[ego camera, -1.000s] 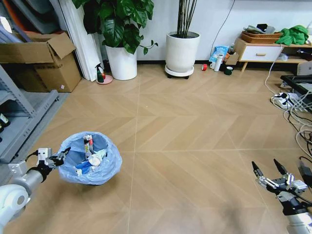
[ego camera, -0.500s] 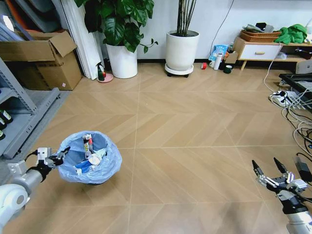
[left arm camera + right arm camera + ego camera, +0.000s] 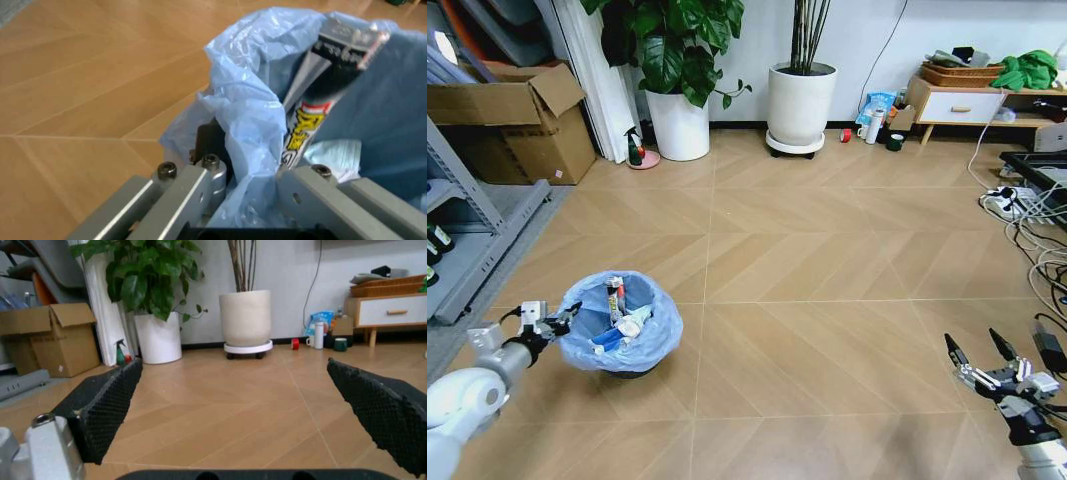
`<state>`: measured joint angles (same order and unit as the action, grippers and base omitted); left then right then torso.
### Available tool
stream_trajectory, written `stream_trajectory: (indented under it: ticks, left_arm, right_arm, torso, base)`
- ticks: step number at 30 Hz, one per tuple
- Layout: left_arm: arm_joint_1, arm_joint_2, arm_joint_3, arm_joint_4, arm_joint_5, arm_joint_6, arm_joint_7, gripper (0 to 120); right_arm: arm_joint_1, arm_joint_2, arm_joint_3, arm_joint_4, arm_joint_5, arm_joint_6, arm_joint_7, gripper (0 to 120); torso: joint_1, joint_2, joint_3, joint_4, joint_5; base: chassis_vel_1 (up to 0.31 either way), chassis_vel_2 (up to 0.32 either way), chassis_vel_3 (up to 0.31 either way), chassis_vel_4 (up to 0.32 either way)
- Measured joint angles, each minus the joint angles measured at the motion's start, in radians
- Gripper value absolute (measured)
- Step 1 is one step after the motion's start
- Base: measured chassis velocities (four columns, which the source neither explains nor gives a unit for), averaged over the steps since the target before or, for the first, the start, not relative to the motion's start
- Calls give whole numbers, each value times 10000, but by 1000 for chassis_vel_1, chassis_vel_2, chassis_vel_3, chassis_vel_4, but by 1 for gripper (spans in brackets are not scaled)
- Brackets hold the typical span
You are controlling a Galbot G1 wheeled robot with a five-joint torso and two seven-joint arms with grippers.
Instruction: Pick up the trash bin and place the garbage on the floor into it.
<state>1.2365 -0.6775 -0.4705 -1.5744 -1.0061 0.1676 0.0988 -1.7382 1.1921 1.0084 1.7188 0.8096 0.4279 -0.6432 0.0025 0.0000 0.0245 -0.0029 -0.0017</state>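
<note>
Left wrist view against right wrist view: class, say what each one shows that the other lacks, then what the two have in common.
Left wrist view alone: the left gripper gripping the rim of the trash bin, its blue bag and a printed wrapper inside. Right wrist view alone: the right gripper open and empty, two white plant pots, a cardboard box. Both: the chevron floor.

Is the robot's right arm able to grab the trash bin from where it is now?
Probably not. The right gripper hangs open far across bare floor from the trash bin, whose rim the left gripper grips.
</note>
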Motion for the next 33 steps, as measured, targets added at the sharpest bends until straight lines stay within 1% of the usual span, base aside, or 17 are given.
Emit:
stream_trajectory:
  ticks: [3,4,7,8,9,10,12,16,19,22,26,28,29,33]
  left_arm:
    - [-630,-165,459,545,75,-13,19,0]
    - [-630,-165,459,545,75,-13,19,0]
    - [-1120,-348,746,1076,106,-16,94,0]
    - [-1120,-348,746,1076,106,-16,94,0]
    - [-1247,-413,804,1271,124,-17,119,0]
    - [-1411,-540,873,1655,185,-21,168,0]
    - [-1452,-578,884,1801,217,-25,187,0]
    - [-1638,-786,908,2547,368,-73,246,0]
    - [-1678,-854,912,2719,408,-77,250,0]
    - [-1779,-965,912,2982,459,-91,263,0]
    - [-1849,-1017,911,3109,489,-105,275,0]
    - [-1858,-1021,911,3115,491,-105,275,0]
    - [-1865,-1021,911,3115,498,-105,276,0]
    - [-1868,-1029,911,3113,527,-104,261,0]
  right_arm:
    - [-91,80,74,26,-23,2,-27,100]
    - [-91,80,74,26,-23,2,-27,100]
    - [-167,144,131,28,-74,2,-60,100]
    - [-167,144,131,28,-74,2,-60,100]
    - [-189,159,145,28,-87,2,-70,100]
    - [-199,165,156,22,-108,2,-77,100]
    - [-198,156,156,18,-116,2,-80,100]
    - [-187,64,116,2,-132,1,-90,100]
    - [-166,34,92,-12,-142,0,-91,100]
    - [-145,-4,54,-29,-147,-4,-102,100]
    - [-143,-32,46,-41,-147,-10,-118,100]
    - [-145,-47,45,-46,-146,-15,-127,100]
    - [-145,-70,43,-64,-140,-20,-143,100]
    - [-121,-109,14,-86,-125,-30,-157,100]
  torso:
    - [0,0,0,3,-2]
    - [0,0,0,3,-2]
    - [-1,0,0,3,-1]
    - [-1,0,0,3,-1]
    - [-1,0,0,2,1]
    - [-1,0,0,2,-6]
    - [-1,0,0,1,-6]
    - [-1,0,0,6,-2]
    - [-1,0,0,6,-7]
    - [-1,0,-1,4,3]
    - [-1,0,-2,4,6]
    - [-2,0,-1,5,5]
    - [-2,0,-2,4,-4]
    - [-1,0,-1,2,-2]
  base:
    - [0,0,0,0]
    - [0,0,0,0]
    - [0,0,0,0]
    - [0,0,0,0]
    - [0,0,0,0]
    - [0,0,0,0]
    - [0,0,0,0]
    - [0,0,0,0]
    - [0,0,0,0]
    - [0,0,0,0]
    - [0,0,0,0]
    - [0,0,0,0]
    - [0,0,0,0]
    - [0,0,0,0]
